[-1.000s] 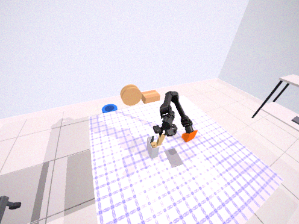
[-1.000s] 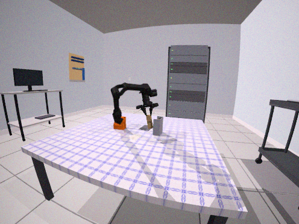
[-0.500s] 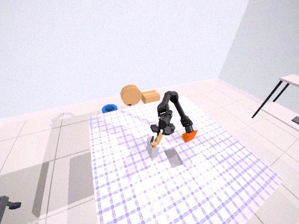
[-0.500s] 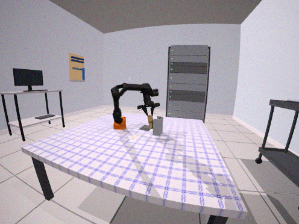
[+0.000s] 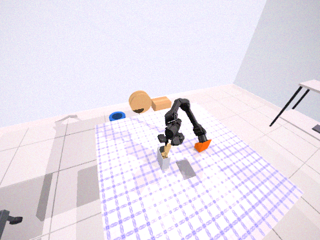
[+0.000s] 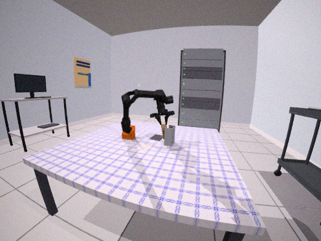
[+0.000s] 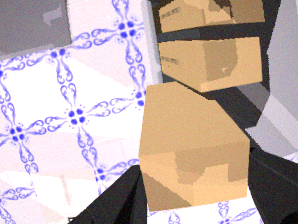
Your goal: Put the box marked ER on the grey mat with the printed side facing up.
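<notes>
The gripper is pinching one tan box btwn its fingers, at the side of the grey bin. Two other boxes are standing inside the bin, next to e/o. Grey mat is lying on the checked tablecloth, near the bin but apart from it. Which box is ER, I cannot tell; no code is readable w/ my eyes. Arm's base is orange.

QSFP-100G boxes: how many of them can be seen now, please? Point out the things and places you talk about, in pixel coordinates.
3. One box (image 5: 167, 149) (image 7: 195, 135) is between the gripper's fingers; the other two, upper box (image 7: 187, 16) and lower box (image 7: 215, 62) in the wrist view, stand in the bin (image 5: 164, 162) (image 6: 169, 136).
</notes>
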